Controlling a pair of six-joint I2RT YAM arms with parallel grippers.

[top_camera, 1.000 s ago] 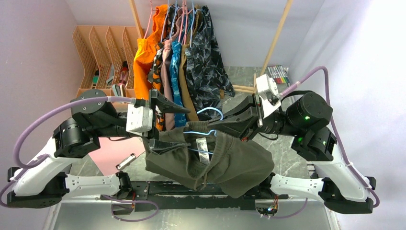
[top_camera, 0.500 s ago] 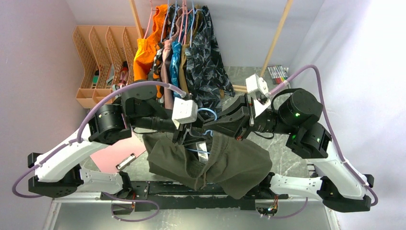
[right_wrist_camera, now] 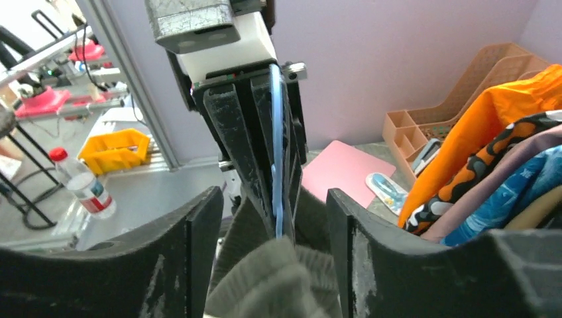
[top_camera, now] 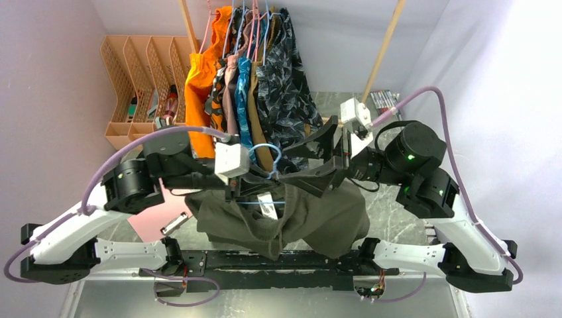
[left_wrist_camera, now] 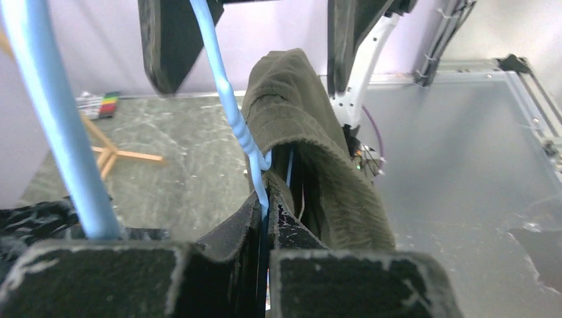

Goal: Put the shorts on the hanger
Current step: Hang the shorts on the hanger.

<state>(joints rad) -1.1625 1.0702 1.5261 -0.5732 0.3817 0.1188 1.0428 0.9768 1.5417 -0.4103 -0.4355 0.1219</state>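
Note:
The light-blue hanger (top_camera: 266, 158) hangs in the air between my two arms, with the olive-green shorts (top_camera: 291, 222) draped over it and sagging to both sides. My left gripper (top_camera: 260, 180) is shut on the base of the hanger's hook, just above the ribbed waistband (left_wrist_camera: 298, 99). My right gripper (top_camera: 308, 162) faces it from the right and stands open. Its fingers (right_wrist_camera: 189, 255) straddle the bunched waistband (right_wrist_camera: 265, 281) and the hanger bar (right_wrist_camera: 276, 165) without pressing on them.
Behind hangs a wooden rack with an orange garment (top_camera: 202, 73), a dark camouflage garment (top_camera: 288, 86) and others on pink hangers. Tan file trays (top_camera: 136, 69) stand at the back left. A pink sheet (top_camera: 156, 212) lies on the table and markers (top_camera: 384, 99) lie at the back right.
My left arm swung in from the left and its jaws closed on the hanger. My right gripper, earlier shut at the hanger, has opened. The shorts shifted slightly left.

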